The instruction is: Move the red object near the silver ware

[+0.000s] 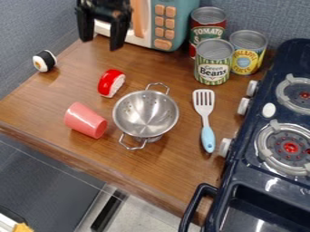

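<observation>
Colander (145,113) amid the things on the surface (163,167)
The cup (86,120) lies left of the colander, the spatula (205,120) right, the food piece (111,83) behind and to the left, the sushi roll (44,61) farther back and left; three cans (213,63) stand behind the spatula, the microwave (174,25) left of them, the stove (266,145) at the far right.

Gripper: black two-finger gripper (101,44) in the upper left of the frame, close to the top edge
Arm: black robot arm (104,3), cut off by the top edge, its lower end in the frame
Pose: gripper hanging down, pointing toward the bottom of the frame
Fingers: spread well apart, side by side, a wide gap between them
Fingertips: the one on the frame's right lower than the other
</observation>
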Tool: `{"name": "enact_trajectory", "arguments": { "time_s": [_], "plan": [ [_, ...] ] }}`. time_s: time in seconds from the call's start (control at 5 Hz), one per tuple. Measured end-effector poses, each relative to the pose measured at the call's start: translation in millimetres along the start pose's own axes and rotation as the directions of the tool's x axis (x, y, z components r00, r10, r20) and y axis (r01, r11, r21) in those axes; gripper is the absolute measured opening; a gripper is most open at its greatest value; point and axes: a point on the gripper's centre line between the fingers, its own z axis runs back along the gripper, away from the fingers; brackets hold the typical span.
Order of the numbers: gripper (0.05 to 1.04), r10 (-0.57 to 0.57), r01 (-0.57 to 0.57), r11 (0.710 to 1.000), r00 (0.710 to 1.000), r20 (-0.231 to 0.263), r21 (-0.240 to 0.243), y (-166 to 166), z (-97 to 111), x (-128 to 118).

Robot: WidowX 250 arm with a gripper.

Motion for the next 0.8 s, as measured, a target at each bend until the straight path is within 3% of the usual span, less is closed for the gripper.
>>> {"name": "enact_trajectory", "arguments": {
  "time_s": [0.2,0.6,0.8],
  "plan": [
    [0.999,-0.031,0.031,0.995,1.000,-0.002,0.092,-11.6,-12.4,-9.3],
    [0.999,-0.052,0.048,0.998,0.996,0.078,0.047,-19.2,-24.9,-4.8],
    [0.999,-0.029,0.026,0.999,0.988,0.154,0.020,-11.8,-26.1,4.1]
  ]
}}
